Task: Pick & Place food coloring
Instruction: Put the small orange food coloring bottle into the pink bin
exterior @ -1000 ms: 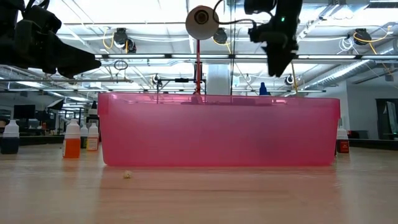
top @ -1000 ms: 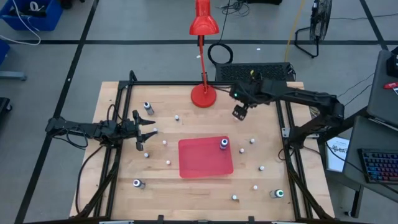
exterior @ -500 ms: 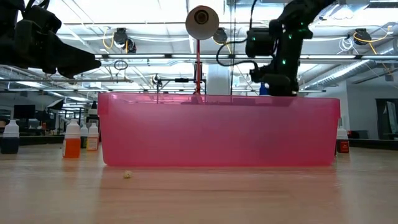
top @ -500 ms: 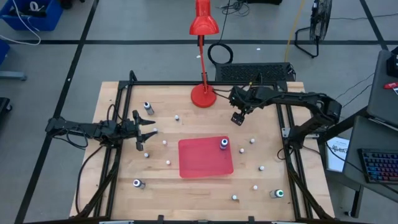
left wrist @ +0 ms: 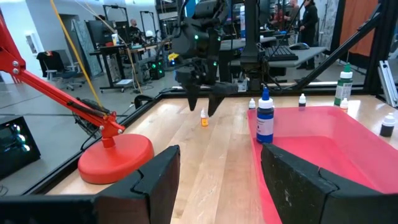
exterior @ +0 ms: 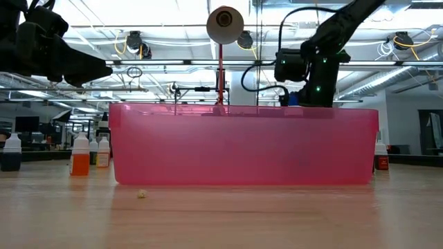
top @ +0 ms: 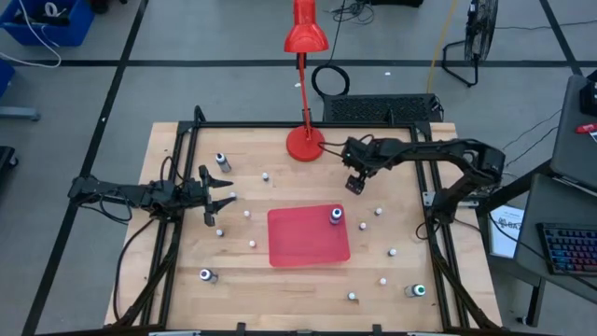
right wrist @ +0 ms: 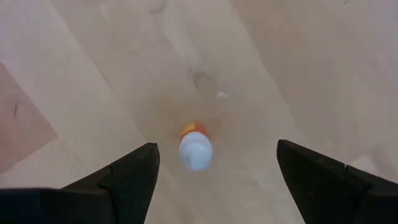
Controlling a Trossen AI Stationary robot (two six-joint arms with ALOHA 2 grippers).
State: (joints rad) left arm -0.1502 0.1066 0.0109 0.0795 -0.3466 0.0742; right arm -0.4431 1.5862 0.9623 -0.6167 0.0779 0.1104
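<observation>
Several bottles (top: 247, 213) ring red tray (top: 308, 238).

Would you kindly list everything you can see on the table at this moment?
table: one, light wood, inside a black frame.
desk lamp: one, red, middle of the far edge.
tray: one, red, centre of the table.
grey vials: four, dark or teal tops; one in the tray, three out towards the table's corners.
tiny bottles: about ten, white, scattered around the tray.
orange-banded bottle: one, white top, on bare wood under the right pincer.
left pincer: dark, open, empty, at the table's left side.
right pincer: dark, open, between lamp and tray, above the orange-banded bottle.
</observation>
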